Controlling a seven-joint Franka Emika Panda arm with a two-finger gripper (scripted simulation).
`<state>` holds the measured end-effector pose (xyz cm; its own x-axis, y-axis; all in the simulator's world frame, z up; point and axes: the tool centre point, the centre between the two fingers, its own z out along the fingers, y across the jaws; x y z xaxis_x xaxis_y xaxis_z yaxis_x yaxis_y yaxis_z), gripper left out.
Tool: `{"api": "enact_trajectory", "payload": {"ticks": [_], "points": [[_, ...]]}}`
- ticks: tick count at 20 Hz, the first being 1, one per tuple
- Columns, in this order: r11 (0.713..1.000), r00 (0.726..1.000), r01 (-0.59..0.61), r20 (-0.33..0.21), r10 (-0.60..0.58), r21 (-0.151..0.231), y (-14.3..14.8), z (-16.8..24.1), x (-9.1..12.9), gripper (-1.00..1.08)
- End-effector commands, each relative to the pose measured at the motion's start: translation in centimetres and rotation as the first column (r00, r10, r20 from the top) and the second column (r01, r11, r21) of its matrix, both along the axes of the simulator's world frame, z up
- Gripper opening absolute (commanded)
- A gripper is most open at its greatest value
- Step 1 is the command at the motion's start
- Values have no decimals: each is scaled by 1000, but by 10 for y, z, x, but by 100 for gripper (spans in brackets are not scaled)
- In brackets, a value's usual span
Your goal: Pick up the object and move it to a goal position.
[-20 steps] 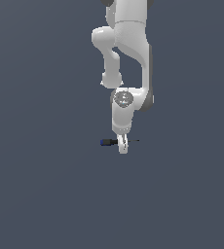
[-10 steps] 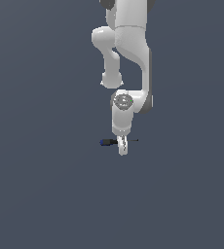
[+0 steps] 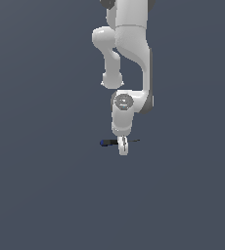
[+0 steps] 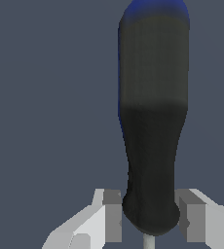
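The screwdriver [image 3: 109,142] lies flat on the dark grey floor, with its blue-and-black handle toward the exterior view's left and its thin shaft [image 3: 134,141] toward the right. My gripper [image 3: 123,147] is down at floor level and straddles the screwdriver at the shaft end of the handle. In the wrist view the dark handle [image 4: 153,121] runs down the frame. The two grey finger pads [image 4: 113,214] sit against either side of its narrow end, closed on it. The thin shaft [image 4: 146,241] just shows between the fingers.
The white arm [image 3: 129,58] reaches down from the top of the exterior view to the gripper. Around it is plain dark grey floor [image 3: 41,185] with no other objects in view.
The arm sank slightly toward the floor and then held still. The screwdriver has not moved.
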<state>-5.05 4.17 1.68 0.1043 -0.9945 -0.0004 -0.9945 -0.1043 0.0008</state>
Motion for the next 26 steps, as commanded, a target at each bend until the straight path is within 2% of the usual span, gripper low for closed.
{"api": "enact_trajectory", "payload": {"ticks": [1, 12, 26], "points": [[1000, 1000, 0, 1, 0, 0, -2, 4, 0, -100], [1000, 1000, 2, 0, -2, 3, -32, 56, -13, -100], [1000, 1000, 4, -1, -4, 3, -108, 191, -43, -100]]}}
